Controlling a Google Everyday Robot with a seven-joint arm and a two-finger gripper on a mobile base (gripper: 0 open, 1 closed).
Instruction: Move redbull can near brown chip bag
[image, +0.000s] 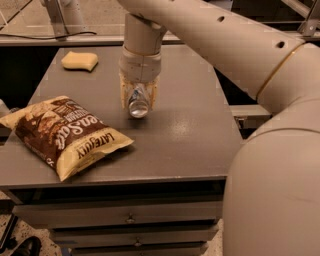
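My gripper (138, 103) hangs over the middle of the grey table and is shut on the redbull can (138, 102), a slim silver can held between the two fingers with its end facing the camera, a little above the surface. The brown chip bag (62, 133) lies flat at the table's front left, dark brown with white lettering and yellow-cream edges. The can is just right of the bag's upper right corner, with a small gap between them.
A yellow sponge (79, 60) lies at the table's back left corner. The grey table (190, 135) has drawers below its front edge. My arm fills the right side of the view.
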